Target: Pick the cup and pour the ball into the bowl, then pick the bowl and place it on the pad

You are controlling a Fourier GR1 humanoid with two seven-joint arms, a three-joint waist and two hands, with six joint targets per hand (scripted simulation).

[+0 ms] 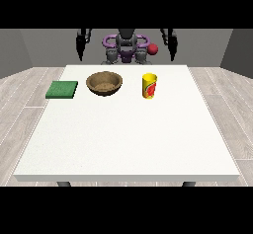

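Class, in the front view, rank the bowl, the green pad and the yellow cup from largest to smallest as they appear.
1. Bowl, the widest.
2. Green pad, slightly narrower and flat; close to the bowl, so this ranking is unsure.
3. Yellow cup, the narrowest, though the tallest.

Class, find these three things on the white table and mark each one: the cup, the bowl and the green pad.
cup (pixel 149 86), front view, on the middle of its yellow side.
bowl (pixel 104 91), front view, on its brown outer wall nearest the camera.
pad (pixel 62 89), front view, on the middle of its green top.
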